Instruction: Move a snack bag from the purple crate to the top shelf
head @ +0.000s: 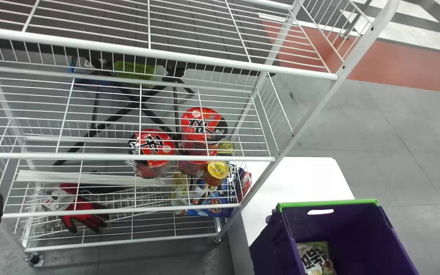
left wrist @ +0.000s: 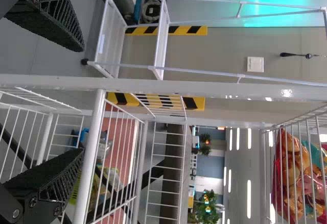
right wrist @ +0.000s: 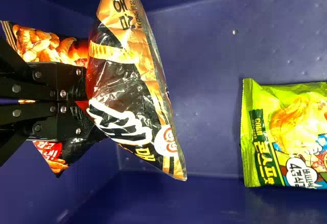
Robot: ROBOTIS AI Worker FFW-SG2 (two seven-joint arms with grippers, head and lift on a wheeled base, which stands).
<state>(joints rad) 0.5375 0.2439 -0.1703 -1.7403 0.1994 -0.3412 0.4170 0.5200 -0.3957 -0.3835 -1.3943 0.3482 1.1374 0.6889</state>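
Leftmost: my left gripper point(left wrist: 83, 100) is beside the white wire rack, its fingers spread and holding nothing. Rack of thin coated rods; the top shelf point(head: 149, 52) is an open grid with a round front rail. Lower down, left to right: limp red-and-black gloves point(head: 84, 215), film-wrapped noodle bowls point(head: 153, 143) with round lids, and a squat jar point(head: 217, 172) with a yellow lid.

Further right, the purple crate point(head: 330, 223): smooth rigid walls, green rim, cut-out handle. Inside it, my right gripper point(right wrist: 88, 103) has its fingers pressed close, apparently pinching the black-and-orange snack bag point(right wrist: 130, 81). Glossy film, creased and puffed, tapering to a point. A green corn snack bag point(right wrist: 286, 132) lies well apart, crimped along its end.

Handling, estimated: very light, soft, air-filled; slick film could slide or swivel, and the contents would crumble under a hard squeeze. Preferred hold: gathered film near mid-body, moderate force. Next step, probably a straight lift past the crate wall, then up to the shelf without snagging its rail.
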